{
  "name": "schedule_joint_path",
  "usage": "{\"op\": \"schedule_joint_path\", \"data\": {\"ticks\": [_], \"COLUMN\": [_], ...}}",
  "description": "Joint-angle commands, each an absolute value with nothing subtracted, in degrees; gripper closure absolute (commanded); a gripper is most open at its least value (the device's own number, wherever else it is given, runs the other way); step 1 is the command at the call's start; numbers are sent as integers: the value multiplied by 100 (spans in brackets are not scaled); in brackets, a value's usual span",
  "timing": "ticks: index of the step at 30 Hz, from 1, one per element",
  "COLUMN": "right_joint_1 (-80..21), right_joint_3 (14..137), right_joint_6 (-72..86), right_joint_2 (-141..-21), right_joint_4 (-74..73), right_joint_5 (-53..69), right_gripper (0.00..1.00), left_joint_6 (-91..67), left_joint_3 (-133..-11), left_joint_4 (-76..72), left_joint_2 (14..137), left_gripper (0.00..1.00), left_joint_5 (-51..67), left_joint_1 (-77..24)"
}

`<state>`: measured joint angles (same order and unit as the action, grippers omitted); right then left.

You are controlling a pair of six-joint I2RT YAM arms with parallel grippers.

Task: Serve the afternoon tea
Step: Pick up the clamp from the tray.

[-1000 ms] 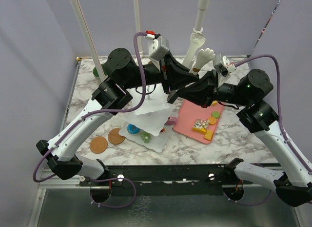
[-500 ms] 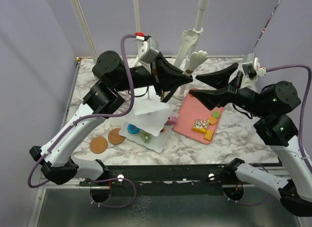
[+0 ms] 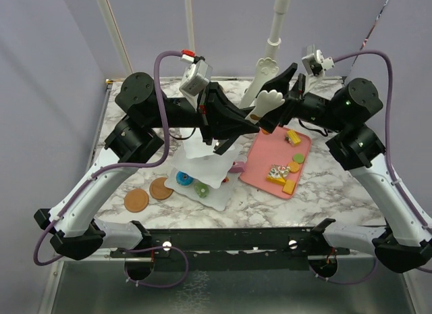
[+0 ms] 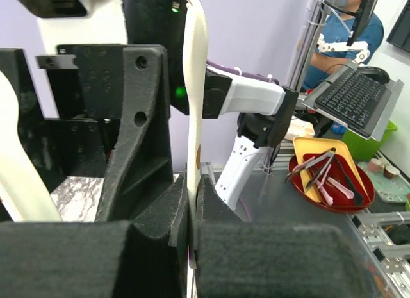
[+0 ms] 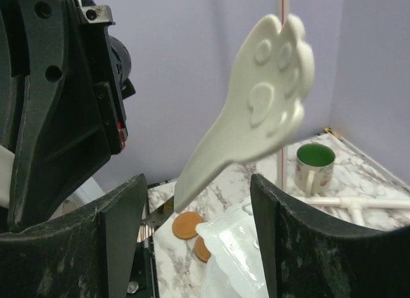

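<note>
Stand (image 3: 210, 167) sits centre frame on desk (image 3: 324, 187), donuts (image 3: 183, 177) on its bottom tier. Pastries (image 3: 282, 173) wait on tray (image 3: 262, 153) at right. Above, left jaws pinch tongs (image 3: 270, 100); right jaws gape wide beside the paw. Likely a handover: right must close on the handle.

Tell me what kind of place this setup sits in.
Probably a robotics lab test cell: a marble-patterned table walled in by plain lavender panels, with a black mounting rail along its near edge and, in the left wrist view, a keyboard beyond.
</note>
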<state>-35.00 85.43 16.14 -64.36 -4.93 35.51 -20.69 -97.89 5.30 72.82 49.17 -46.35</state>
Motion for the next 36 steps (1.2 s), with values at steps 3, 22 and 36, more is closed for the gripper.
{"op": "schedule_joint_path", "data": {"ticks": [3,22,36], "right_joint_1": [-3454,-2140,-1981], "right_joint_3": [8944,7626,7192], "right_joint_6": [2365,5358,5575], "right_joint_2": [-6884,-7001,-6806], "right_joint_4": [288,4231,4658], "right_joint_5": [4427,6110,6340], "right_gripper": [31,99,99], "left_joint_6": [-2250,-1609,-1342], "left_joint_3": [-9833,-10025,-10531], "left_joint_4": [324,148,-152], "left_joint_2": [7215,7172,7304], "left_gripper": [100,100,100], "left_joint_5": [5345,4596,4159], "left_joint_1": [-4623,-4477,-4247]}}
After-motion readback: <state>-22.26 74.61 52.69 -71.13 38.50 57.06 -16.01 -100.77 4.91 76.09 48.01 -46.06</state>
